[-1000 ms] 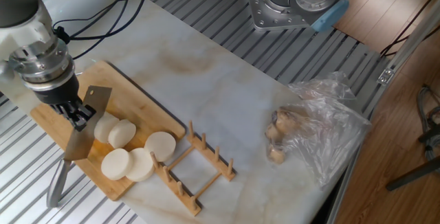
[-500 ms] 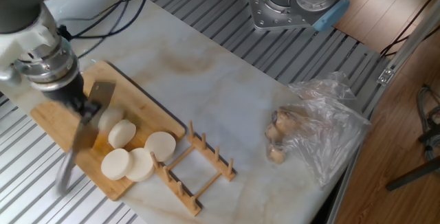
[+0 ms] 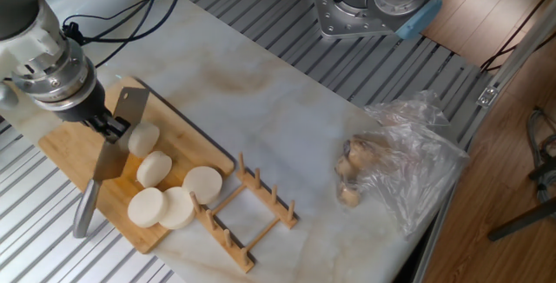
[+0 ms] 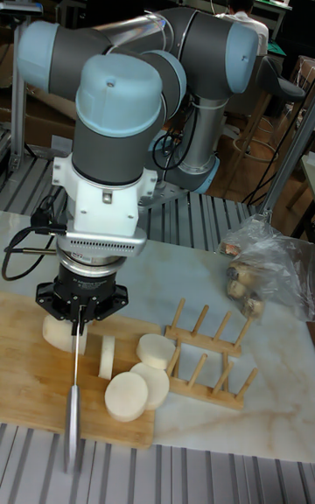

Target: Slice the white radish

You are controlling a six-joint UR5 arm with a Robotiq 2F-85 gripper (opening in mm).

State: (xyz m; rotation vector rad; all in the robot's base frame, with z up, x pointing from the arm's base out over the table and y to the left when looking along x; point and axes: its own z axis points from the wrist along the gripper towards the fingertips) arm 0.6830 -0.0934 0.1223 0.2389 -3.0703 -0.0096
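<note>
Gripping a cleaver (image 3: 111, 148) by its blade, the gripper (image 3: 109, 127) has its two fingers pressed on the flat metal, with the grey handle (image 3: 85, 212) pointing down toward 7 o'clock in the fixed view. In the tall fixed view the same knife (image 4: 74, 373) hangs almost straight below the gripper (image 4: 80, 316).

On the wooden cutting board (image 3: 187, 144) lies the white radish, already cut in several pieces. The short stub (image 3: 143, 138) is just at 3 o'clock of the blade and seems to touch it. At 5 o'clock of the stub one disc (image 3: 155, 169) stands a little tilted. Three more round discs (image 3: 178, 205) lie flat near the lower end of the board; two of them overlap, and the third (image 3: 202, 184) is close to the rack. In the tall fixed view the stub (image 4: 59, 333) is partly hidden behind the blade.

A wooden dish rack (image 3: 248, 209) stands at 3 o'clock of the board, touching its corner. Far at 3 o'clock on the marble table (image 3: 287, 109), a clear plastic bag (image 3: 408, 157) holds some brownish lumps (image 3: 352, 174).
</note>
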